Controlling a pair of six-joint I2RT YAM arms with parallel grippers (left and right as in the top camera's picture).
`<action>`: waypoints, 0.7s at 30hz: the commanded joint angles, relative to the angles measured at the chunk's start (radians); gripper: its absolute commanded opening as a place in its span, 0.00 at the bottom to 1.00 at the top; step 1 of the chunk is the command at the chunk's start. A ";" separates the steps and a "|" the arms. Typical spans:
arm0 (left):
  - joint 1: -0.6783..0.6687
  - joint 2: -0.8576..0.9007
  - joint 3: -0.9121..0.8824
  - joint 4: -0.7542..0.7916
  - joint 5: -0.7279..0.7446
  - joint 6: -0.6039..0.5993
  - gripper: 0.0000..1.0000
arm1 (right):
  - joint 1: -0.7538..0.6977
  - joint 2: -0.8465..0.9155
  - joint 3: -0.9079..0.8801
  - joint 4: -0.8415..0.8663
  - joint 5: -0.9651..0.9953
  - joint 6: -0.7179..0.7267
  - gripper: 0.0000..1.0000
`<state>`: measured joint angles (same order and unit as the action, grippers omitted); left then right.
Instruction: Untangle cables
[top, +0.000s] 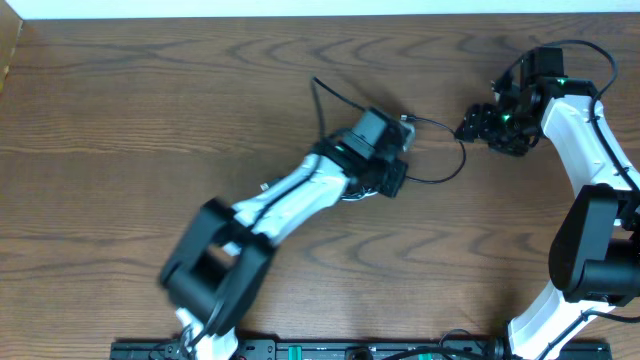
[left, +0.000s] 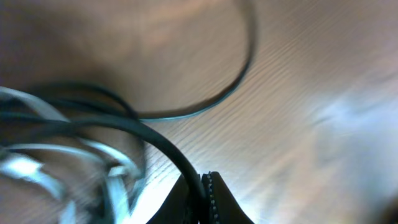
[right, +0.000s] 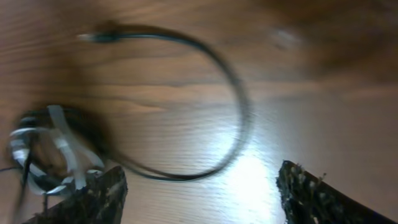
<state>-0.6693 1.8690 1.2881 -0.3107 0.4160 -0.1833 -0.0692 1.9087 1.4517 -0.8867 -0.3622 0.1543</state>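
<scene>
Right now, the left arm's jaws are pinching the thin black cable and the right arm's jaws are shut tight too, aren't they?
No. The jaws of the right arm stand wide open, as the right wrist view shows. The jaws of the left arm do pinch the thin black cable.

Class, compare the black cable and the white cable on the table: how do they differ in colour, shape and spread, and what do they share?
Colour: the black cable is dark, the white cable pale.
Spread: the black cable sweeps a wide open arc over the table; the white cable stays bunched in a small coil.
Ends: the black cable shows a free plug end; the white cable shows none clearly.
Shared: both are thin and meet in the tangle.
</scene>
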 joint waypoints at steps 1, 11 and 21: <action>0.063 -0.178 0.010 0.002 0.163 0.005 0.07 | 0.019 0.008 0.002 0.020 -0.180 -0.092 0.73; 0.179 -0.347 0.010 -0.006 0.311 -0.022 0.08 | 0.074 -0.001 0.022 0.103 -0.415 -0.104 0.72; 0.193 -0.347 0.010 -0.016 0.317 -0.040 0.07 | 0.124 -0.001 0.028 0.113 -0.416 -0.103 0.72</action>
<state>-0.4778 1.5356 1.2881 -0.3328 0.7036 -0.2138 0.0349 1.9087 1.4540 -0.7757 -0.7471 0.0669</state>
